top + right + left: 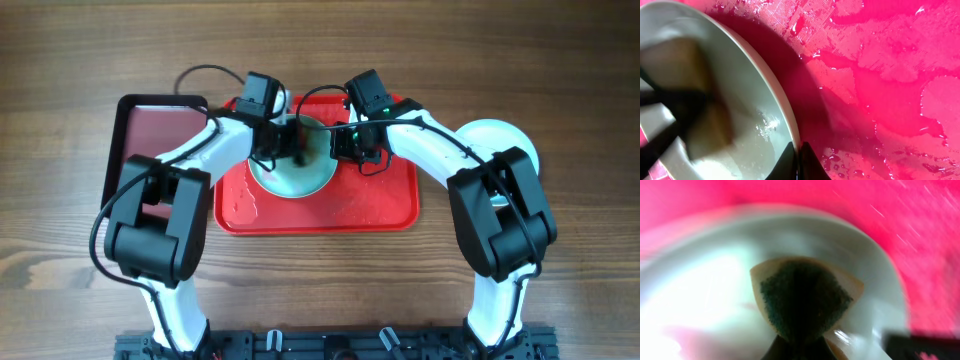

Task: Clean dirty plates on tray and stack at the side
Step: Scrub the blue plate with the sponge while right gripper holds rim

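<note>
Plate (290,182) under scrub: left gripper (285,145) clamps a green sponge (802,300) against its wet face, while right gripper (799,159) pinches its right-hand rim, fingers nearly closed. It lies left of centre on the wet red tray (375,205); a white plate (505,135) sits off-tray at right.

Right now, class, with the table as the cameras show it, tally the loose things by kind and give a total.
Trays: 2, the red tray and the maroon tray
Plates: 2, the pale plate on the red tray and the white plate to its right, partly hidden
Sponges: 1, the sponge
Total: 5
</note>
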`<state>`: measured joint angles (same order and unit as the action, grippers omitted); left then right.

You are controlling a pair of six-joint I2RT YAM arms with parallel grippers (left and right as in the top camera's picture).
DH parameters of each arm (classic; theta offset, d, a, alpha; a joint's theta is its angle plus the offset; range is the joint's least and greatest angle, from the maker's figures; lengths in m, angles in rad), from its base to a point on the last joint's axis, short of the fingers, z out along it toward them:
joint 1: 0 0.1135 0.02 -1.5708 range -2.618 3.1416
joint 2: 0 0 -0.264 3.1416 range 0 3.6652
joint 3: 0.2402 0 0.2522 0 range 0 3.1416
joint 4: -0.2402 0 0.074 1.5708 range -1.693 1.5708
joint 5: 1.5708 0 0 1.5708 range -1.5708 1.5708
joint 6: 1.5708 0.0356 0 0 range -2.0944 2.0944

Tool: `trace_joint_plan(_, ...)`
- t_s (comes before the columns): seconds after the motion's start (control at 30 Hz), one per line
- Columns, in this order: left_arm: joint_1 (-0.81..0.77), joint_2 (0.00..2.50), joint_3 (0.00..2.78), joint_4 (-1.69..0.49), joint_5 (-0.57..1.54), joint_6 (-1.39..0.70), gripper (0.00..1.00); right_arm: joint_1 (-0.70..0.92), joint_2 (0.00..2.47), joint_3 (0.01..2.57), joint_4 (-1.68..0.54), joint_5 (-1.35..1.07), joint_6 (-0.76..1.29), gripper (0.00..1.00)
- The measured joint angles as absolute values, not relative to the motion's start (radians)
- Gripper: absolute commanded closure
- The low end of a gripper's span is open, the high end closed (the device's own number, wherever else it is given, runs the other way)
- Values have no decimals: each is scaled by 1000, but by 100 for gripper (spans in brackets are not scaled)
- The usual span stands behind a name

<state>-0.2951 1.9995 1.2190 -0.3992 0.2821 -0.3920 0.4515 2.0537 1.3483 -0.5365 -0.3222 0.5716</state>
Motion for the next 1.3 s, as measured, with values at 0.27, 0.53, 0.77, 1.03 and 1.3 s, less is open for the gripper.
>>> trace_joint_plan(0.27, -293, 1973, 1257, -640, -21, -495, 96, 458, 2055, 1348, -535, -341, 575, 96)
trace_joint_plan(0.53, -263, 1965, 1261, -794, 98, -331, 96, 471, 2056, 1348, -538, -362, 574, 96)
trace_joint_plan(0.77, -258, 1990, 1228, -910, 465, -76, 96, 468, 2056, 1348, -538, -363, 570, 96)
trace_joint_plan(1.03, -258, 2012, 1215, -918, 579, 16, 96, 468, 2056, 1348, -542, -363, 562, 96)
trace_joint_plan(1.3, -268, 2020, 1195, -645, 665, -19, 96, 459, 2056, 1348, -537, -350, 564, 96)
